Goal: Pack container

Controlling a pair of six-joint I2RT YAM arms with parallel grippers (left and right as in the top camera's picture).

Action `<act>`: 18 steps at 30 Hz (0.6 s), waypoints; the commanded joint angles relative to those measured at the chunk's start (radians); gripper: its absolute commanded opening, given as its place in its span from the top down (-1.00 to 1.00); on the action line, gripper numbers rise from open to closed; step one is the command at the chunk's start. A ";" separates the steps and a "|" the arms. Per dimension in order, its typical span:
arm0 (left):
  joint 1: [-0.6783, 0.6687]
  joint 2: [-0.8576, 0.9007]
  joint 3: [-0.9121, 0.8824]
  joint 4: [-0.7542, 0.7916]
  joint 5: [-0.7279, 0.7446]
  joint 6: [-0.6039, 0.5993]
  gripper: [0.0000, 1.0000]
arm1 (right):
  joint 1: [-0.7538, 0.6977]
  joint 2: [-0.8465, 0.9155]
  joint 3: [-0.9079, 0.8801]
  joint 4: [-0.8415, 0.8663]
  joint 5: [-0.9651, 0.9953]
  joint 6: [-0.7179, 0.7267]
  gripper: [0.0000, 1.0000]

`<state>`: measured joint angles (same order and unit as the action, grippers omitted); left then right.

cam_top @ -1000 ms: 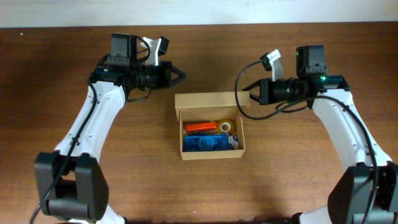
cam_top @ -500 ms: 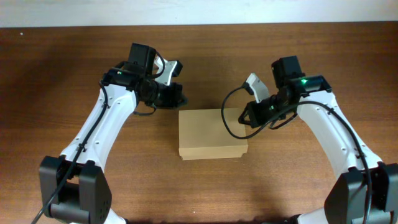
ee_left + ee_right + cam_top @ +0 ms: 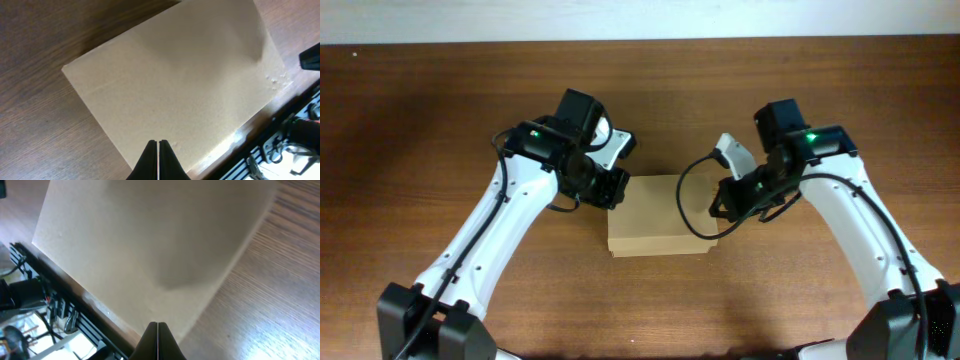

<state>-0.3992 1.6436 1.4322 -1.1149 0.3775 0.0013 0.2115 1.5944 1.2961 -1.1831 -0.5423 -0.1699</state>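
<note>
On the left, dark brown wooden table, with the white left arm reaching in from the near edge. At its end, the left gripper, poised over the far-left corner of the small rectangular plain brown cardboard box. Black fingers pressed fully together, clamped on nothing, tips over the flat lid; contact with it impossible to judge.

Box at mid-table between the two arms, hinged flap folded down flat, contents hidden.

Across the box's right part, a black cable loop from the white right arm, masking a strip of lid from overhead. At the box's right edge, the right gripper, likewise shut tight and holding nothing, tips over the lid's margin beside bare wood. In the right wrist view, the other arm's dark hardware blurred beyond the box's left side.
</note>
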 commanded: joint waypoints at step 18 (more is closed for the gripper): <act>-0.038 -0.014 -0.306 0.153 -0.015 0.029 0.96 | 0.060 -0.017 -0.270 0.219 0.005 -0.006 0.92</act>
<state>-0.4332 1.6135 1.1751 -0.9592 0.3702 0.0086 0.2626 1.5600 1.0653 -0.9688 -0.5652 -0.1715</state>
